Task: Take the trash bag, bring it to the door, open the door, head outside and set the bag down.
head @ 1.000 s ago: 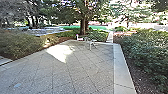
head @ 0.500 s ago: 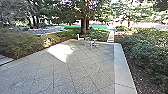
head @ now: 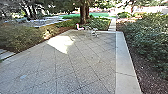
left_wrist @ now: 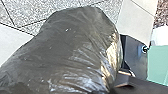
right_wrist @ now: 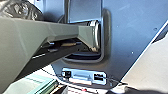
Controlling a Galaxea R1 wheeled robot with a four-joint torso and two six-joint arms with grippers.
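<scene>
The trash bag (left_wrist: 72, 50), dark, shiny and bulging, shows large in the left wrist view, with paving stones beyond it. Its creases draw together toward the robot's dark parts. A piece of crinkled dark plastic (right_wrist: 18, 8) appears in a corner of the right wrist view, behind a grey arm part. In the head view the paved yard (head: 82, 60) stretches ahead outdoors, and no door is seen there.
A white chair (head: 79, 27) and a small light table (head: 94, 32) stand at the patio's far edge, before a tree trunk (head: 84, 15). Bushes (head: 147, 37) line the right side beyond a pale stone border (head: 122, 55); more shrubs (head: 22, 37) grow on the left.
The head view has shifted: the patio, chair and trees sit higher in it, and more of the near paving shows at the bottom. The camera has moved with the robot.
</scene>
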